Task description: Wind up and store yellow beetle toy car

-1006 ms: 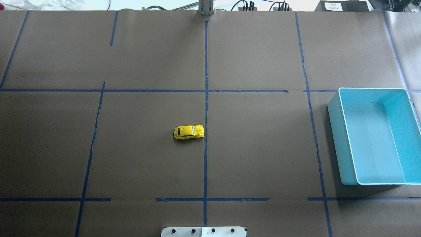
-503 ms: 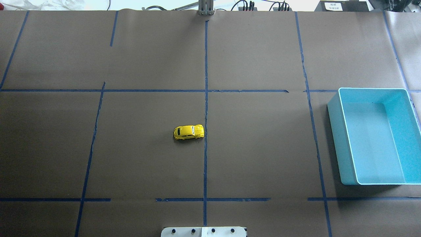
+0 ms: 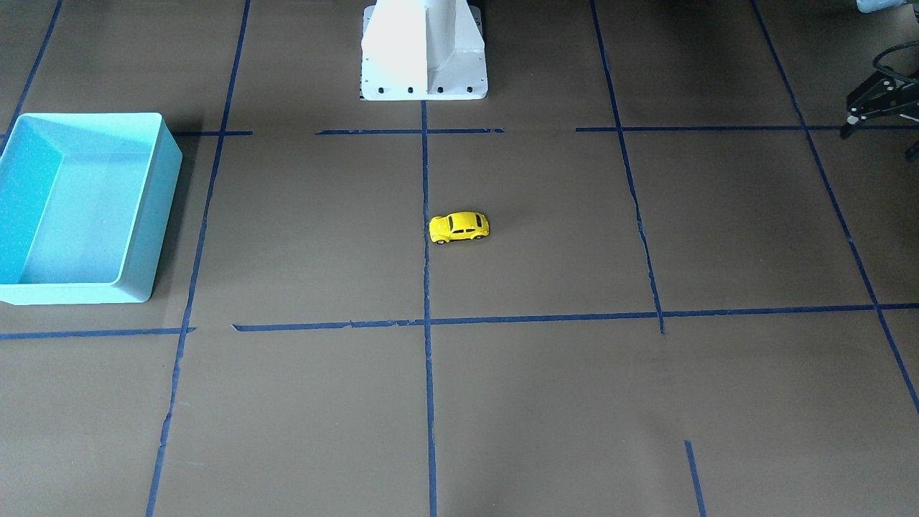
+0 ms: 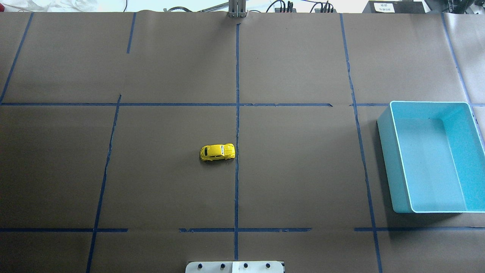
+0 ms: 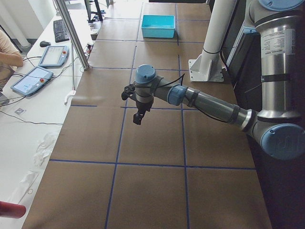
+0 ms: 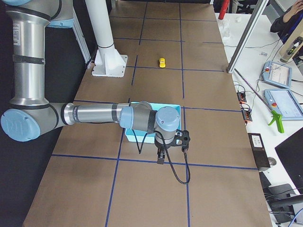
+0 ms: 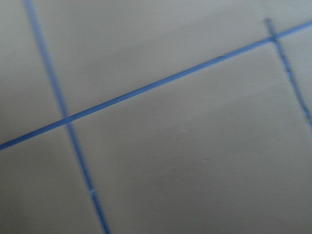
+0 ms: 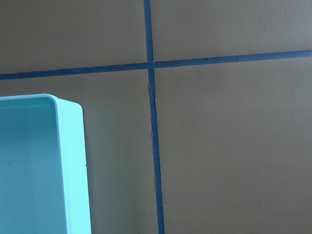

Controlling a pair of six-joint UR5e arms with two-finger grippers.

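The yellow beetle toy car point(image 4: 217, 152) stands on its wheels near the table's middle, just left of the centre tape line. It also shows in the front-facing view point(image 3: 459, 227) and, small and far, in the exterior right view point(image 6: 162, 62). My left gripper point(image 5: 138, 117) hangs over the table's left end, far from the car. Its black edge shows at the front-facing view's right border point(image 3: 879, 115), and it is open. My right gripper point(image 6: 161, 156) hangs beside the turquoise bin point(image 4: 385, 159). I cannot tell whether it is open.
The turquoise bin point(image 3: 154, 215) stands at the table's right side, with nothing seen inside it. Its corner shows in the right wrist view point(image 8: 73, 161). The white robot base point(image 3: 423, 50) stands at the table's near edge. Blue tape lines cross the brown paper.
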